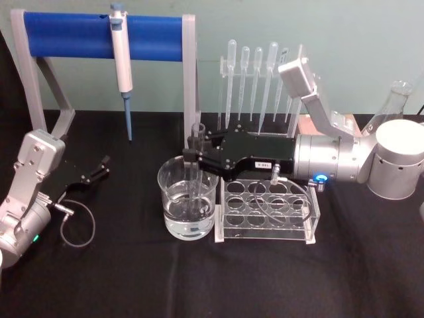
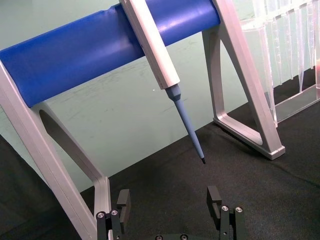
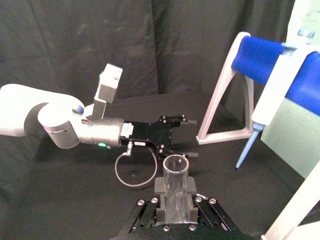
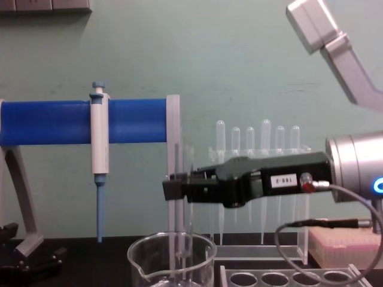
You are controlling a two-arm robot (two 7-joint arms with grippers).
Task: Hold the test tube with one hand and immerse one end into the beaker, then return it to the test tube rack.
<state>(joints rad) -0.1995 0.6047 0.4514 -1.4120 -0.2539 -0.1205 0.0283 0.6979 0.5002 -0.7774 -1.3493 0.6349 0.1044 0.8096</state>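
The test tube stands upright, and my right gripper is shut on its upper part. Its lower end reaches down inside the beaker, a wide glass holding clear liquid at the table's middle. In the chest view the test tube drops from the right gripper into the beaker. The right wrist view looks down on the tube's open rim, clamped between the fingers. My left gripper rests open at the far left on the table, nothing between its fingers.
A clear rack with round holes stands right beside the beaker, under my right arm. Behind it is a row of plastic pipettes. A micropipette hangs on the blue-barred stand at the back left. A flask is at the far right.
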